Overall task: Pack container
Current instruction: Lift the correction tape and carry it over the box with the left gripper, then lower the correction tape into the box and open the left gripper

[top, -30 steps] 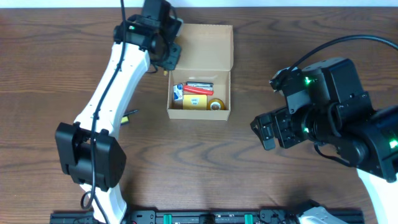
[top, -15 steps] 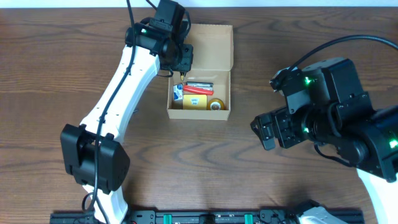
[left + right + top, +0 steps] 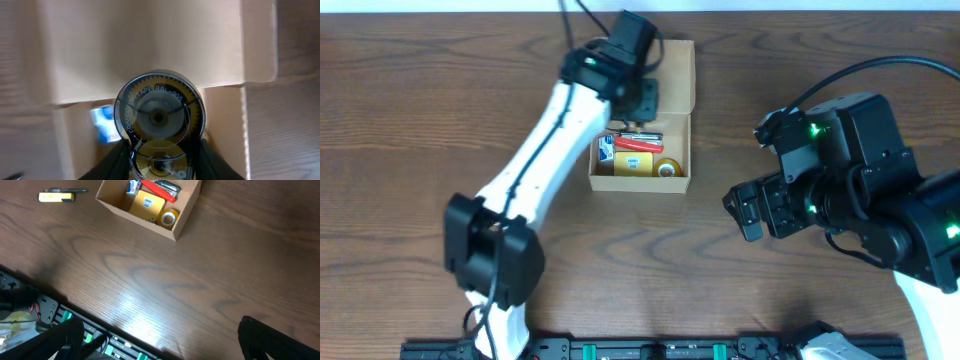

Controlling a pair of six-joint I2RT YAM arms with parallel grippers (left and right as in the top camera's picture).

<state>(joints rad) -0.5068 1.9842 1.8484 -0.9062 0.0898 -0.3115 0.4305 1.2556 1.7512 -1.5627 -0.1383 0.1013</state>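
Over the back half of the open cardboard box (image 3: 641, 182), the left gripper (image 3: 638, 104) hangs with its jaws narrowed on a round correction tape dispenser (image 3: 159, 117). The dispenser is a clear-cased wheel with a toothed ring and printed lettering. The left wrist view shows it head-on against the box's folded-back flap lid (image 3: 672, 72). The box sits toward the far middle of the dark wooden surface (image 3: 640, 270). Inside it lie a red and silver stapler-like tool (image 3: 638, 141), a small blue and white item (image 3: 606, 148), a yellow square pad (image 3: 632, 165) and a roll of yellowish tape (image 3: 667, 168), the roll in the front right corner. A small yellow and black tool (image 3: 56, 197) lies on the surface left of the box. The right gripper (image 3: 760, 208) hovers at the right side, well apart from the box, its jaws spread wide and holding nothing.
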